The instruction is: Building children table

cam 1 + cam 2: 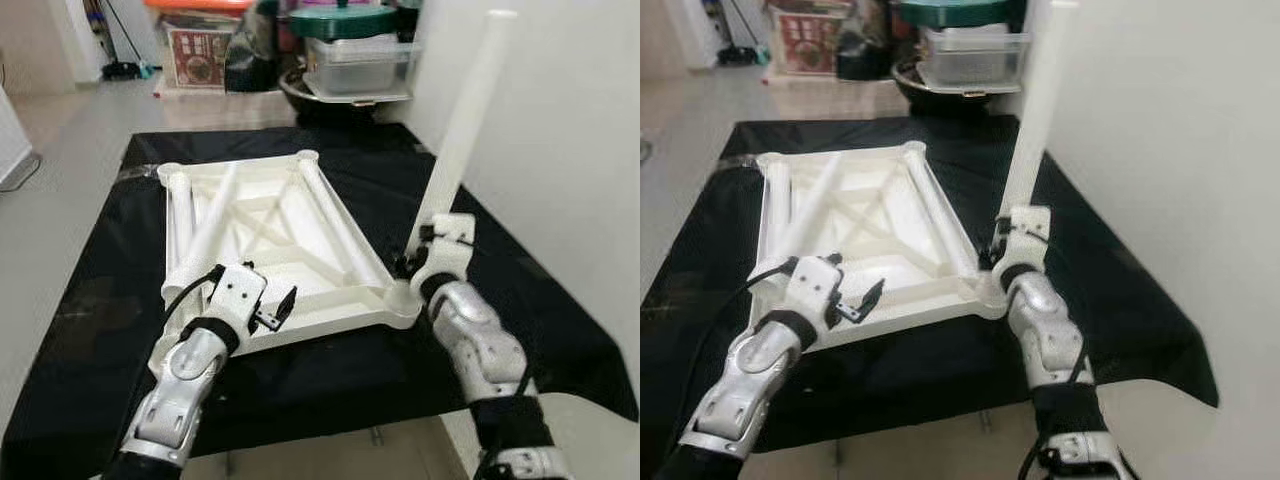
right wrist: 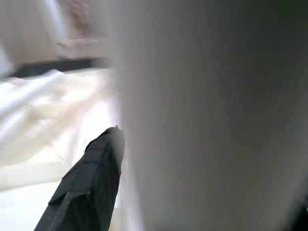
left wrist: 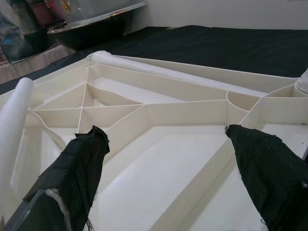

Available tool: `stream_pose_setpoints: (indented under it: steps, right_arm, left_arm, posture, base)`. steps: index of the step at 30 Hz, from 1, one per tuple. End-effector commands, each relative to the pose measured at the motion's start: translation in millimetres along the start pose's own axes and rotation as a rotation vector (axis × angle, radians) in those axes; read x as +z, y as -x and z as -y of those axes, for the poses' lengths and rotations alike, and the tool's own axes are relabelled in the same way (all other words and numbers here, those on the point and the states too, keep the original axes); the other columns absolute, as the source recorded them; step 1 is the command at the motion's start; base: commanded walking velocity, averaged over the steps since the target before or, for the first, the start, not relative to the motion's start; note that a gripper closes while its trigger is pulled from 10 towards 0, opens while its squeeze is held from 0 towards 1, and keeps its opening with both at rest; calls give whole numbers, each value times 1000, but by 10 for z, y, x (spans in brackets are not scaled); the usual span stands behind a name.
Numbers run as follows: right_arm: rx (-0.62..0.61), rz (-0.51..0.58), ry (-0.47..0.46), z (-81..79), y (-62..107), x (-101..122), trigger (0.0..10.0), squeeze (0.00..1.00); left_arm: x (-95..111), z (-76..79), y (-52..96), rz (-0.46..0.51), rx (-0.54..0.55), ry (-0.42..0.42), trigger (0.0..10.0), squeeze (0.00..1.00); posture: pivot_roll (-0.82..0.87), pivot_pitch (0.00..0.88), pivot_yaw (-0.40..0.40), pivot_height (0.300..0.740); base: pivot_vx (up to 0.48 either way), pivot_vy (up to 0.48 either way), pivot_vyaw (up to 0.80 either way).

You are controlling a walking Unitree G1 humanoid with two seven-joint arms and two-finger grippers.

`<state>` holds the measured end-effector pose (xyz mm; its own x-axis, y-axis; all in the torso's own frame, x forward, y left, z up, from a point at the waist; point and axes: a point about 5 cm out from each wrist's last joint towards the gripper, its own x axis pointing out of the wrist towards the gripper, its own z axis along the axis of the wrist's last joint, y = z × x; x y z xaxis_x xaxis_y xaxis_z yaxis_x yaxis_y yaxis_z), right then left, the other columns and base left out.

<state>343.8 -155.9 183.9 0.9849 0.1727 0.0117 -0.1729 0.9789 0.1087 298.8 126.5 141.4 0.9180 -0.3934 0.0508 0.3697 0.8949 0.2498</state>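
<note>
— Left eye view: where is the table top (image 1: 270, 235)?
— Upside down on the black cloth (image 1: 90, 300), three loose legs (image 1: 325, 200) lying in its ribbed underside.
— And the right gripper (image 1: 415, 262)?
— Clenched around a white leg (image 1: 462, 125) that stands tilted in the near right corner socket (image 1: 402, 296).
— The left gripper (image 1: 275, 310)?
— Fingers spread, grasping nothing, over the near left edge.

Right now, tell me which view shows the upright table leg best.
Left eye view: the upright leg shows whole, standing in the tabletop's corner, the right gripper at its base. The right wrist view is a blurred close-up.
</note>
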Motion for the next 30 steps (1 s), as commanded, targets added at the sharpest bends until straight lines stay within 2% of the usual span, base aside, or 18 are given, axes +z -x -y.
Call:
stream_pose_setpoints:
  steps: [1, 2, 6, 7, 9, 10, 11, 12, 13, 14, 16, 17, 22, 24, 25, 28, 29, 30]
  right_arm:
    - [133, 32, -6, -144, -11, 100, 10000, 0]
    - [206, 37, -7, -191, 1, 133, 10000, 0]
    - [250, 39, -8, -220, 11, 149, 10000, 0]
    - [469, 33, 66, -344, 136, 144, 10000, 0]
    - [767, -19, 161, -517, 361, 25, 10000, 0]
    - [767, -19, 161, -517, 361, 25, 10000, 0]
    - [847, -48, 182, -562, 433, -43, 10000, 0]
    - [863, -64, 177, -584, 449, -81, 7882, 0]
    - [863, -64, 177, -584, 449, -81, 7882, 0]
    - [871, -71, 169, -598, 456, -100, 2314, 0]
    - [870, -72, 163, -605, 456, -100, 2314, 0]
    - [878, -70, 146, -614, 465, -99, 0, 0]
    - [883, -81, 121, -596, 513, -130, 0, 0]
    - [831, -99, 110, -563, 483, -160, 0, 0]
    - [662, -136, 98, -474, 361, -235, 10000, 243]
    - [616, -151, 99, -450, 328, -266, 10000, 208]
    - [594, -159, 91, -446, 314, -287, 10000, 145]
    - [594, -159, 91, -446, 314, -287, 10000, 145]
  left_arm:
    - [-44, 31, 4, -12, -9, 7, 10000, 0]
    - [-44, 34, 4, -12, -9, 8, 10000, 0]
    - [-44, 36, 3, -12, -8, 9, 10000, 0]
    - [-44, 34, 3, -11, -6, 8, 10000, 0]
    - [-43, 30, 5, -11, -1, 7, 10000, 0]
    - [-43, 30, 5, -11, -1, 7, 10000, 0]
    - [-44, 27, 7, -11, 1, 7, 10000, 0]
    - [-46, 26, 14, -12, 3, 7, 10000, 0]
    - [-46, 26, 14, -12, 3, 7, 10000, 0]
    - [-49, 26, 21, -13, 4, 8, 10000, 0]
    - [-49, 26, 26, -14, 4, 8, 10000, 0]
    - [-53, 26, 33, -15, 4, 8, 10000, 0]
    - [-58, 22, 31, -18, -3, 5, 10000, 0]
    - [-54, 22, 21, -17, -6, 4, 10000, 0]
    - [-44, 28, 2, -15, -8, 4, 10000, 0]
    - [-43, 32, -2, -14, -9, 4, 10000, 0]
    - [-45, 37, 0, -14, -11, 4, 10000, 0]
    - [-45, 37, 0, -14, -11, 4, 10000, 0]
  posture:
    - [22, 0, -74, 740]
    - [23, 0, -75, 740]
    - [23, 0, -75, 740]
    - [26, 0, -77, 740]
    - [32, 0, -85, 740]
    - [32, 0, -85, 740]
    - [32, 0, -85, 740]
    - [38, 0, -88, 740]
    - [38, 0, -88, 740]
    - [38, 0, -88, 740]
    - [37, 0, -84, 740]
    - [35, 0, -80, 740]
    - [27, 0, -72, 740]
    - [25, 0, -71, 740]
    - [24, 0, -69, 740]
    - [24, 0, -68, 740]
    - [24, 0, -68, 740]
    - [24, 0, -68, 740]
  base:
    - [0, 0, 0]
    - [0, 0, 0]
    - [0, 0, 0]
    - [0, 0, 0]
    - [0, 0, 0]
    - [0, 0, 0]
    - [0, 0, 0]
    - [0, 0, 0]
    - [0, 0, 0]
    - [0, 0, 0]
    - [0, 0, 0]
    - [0, 0, 0]
    - [0, 0, 0]
    - [0, 0, 0]
    - [0, 0, 0]
    - [0, 0, 0]
    - [0, 0, 0]
    - [0, 0, 0]
